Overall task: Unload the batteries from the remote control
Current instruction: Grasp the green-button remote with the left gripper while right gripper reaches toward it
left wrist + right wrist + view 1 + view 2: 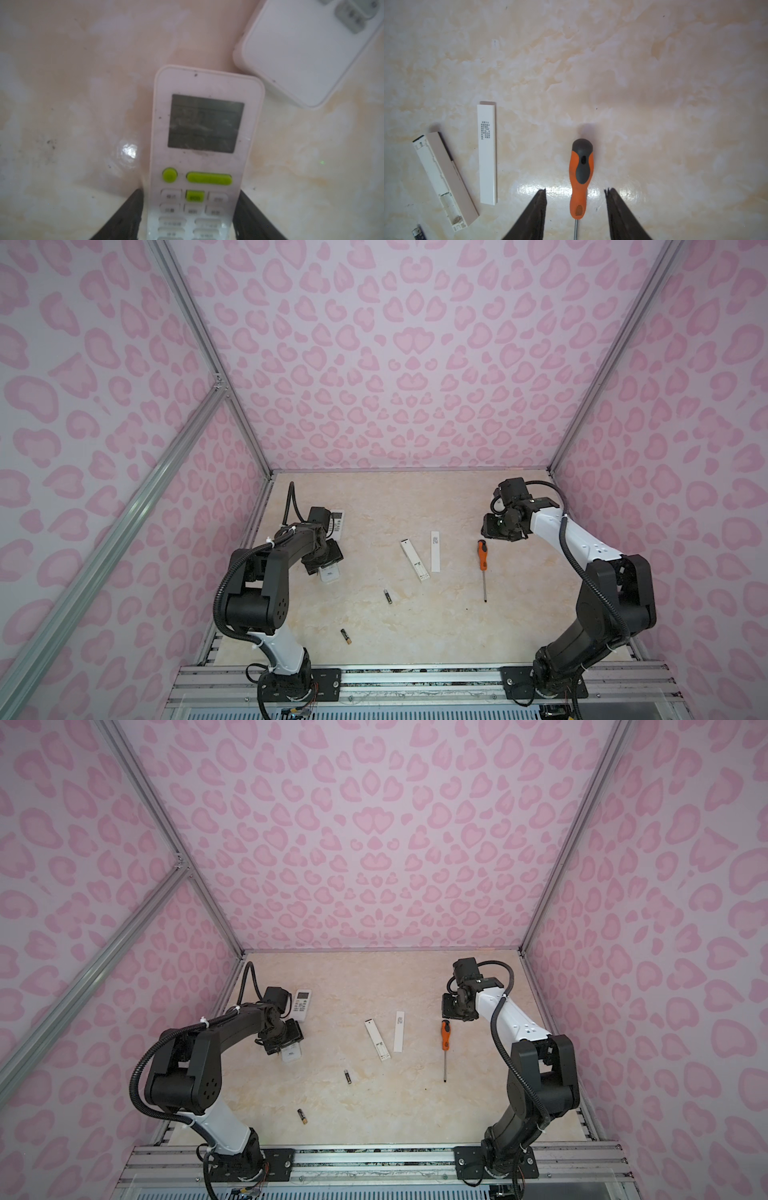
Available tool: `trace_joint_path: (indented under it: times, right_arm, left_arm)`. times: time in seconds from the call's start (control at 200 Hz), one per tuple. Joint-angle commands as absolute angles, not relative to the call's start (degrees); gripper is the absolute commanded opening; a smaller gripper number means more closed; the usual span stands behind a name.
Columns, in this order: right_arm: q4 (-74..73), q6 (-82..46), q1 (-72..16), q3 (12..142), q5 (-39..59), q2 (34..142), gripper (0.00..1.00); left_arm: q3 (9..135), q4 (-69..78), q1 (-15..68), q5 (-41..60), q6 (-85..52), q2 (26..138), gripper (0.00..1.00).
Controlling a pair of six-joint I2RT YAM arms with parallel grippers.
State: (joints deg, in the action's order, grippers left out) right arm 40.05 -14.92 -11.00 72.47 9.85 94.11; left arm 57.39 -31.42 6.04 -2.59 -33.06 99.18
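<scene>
In the left wrist view, a white remote control (203, 128) with a grey screen and lime green buttons sits between the fingers of my left gripper (191, 192), which close in on its two sides. In both top views that gripper (325, 561) hangs over a white piece (331, 575) at the left. Two black batteries (387, 596) (346, 637) lie loose on the table, one with a gold end. A slim white remote (414, 561) lies mid-table with its compartment open. My right gripper (575, 190) hangs open above the orange-handled screwdriver (581, 176) without touching it.
A flat white cover plate (435, 551) lies beside the slim remote. Another white remote (337, 521) lies face up behind the left gripper. It has grey buttons and lies next to the remote between the left gripper's fingers. Pink patterned walls (395, 385) close in the table.
</scene>
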Motion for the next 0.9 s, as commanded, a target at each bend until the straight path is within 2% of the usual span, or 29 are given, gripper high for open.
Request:
trace_joint_path:
  times: [0.0, 0.165, 0.315, 0.65, 0.895]
  right_arm:
    - [41.41, -16.19, -13.33, 73.31, 9.18, 93.37, 0.49]
    - [41.03, -18.88, -20.36, 75.14, 10.83, 93.86, 0.48]
    - [32.97, -25.15, -28.64, 73.72, 15.34, 94.71, 0.47]
    - [12.36, -40.38, -44.81, 75.82, 26.72, 107.84, 0.46]
    - [0.99, -49.19, -47.70, 75.17, 32.70, 111.36, 0.46]
  left_arm:
    - [56.18, -31.29, 6.27, -1.02, -34.49, 99.46, 0.63]
    - [53.85, -30.50, 6.56, 0.37, -35.66, 97.05, 0.52]
    - [51.83, -29.39, 7.06, 2.75, -36.95, 93.93, 0.47]
    - [50.84, -28.03, 9.21, 10.34, -39.43, 86.67, 0.45]
    - [51.19, -25.10, 11.83, 17.59, -43.84, 83.94, 0.43]
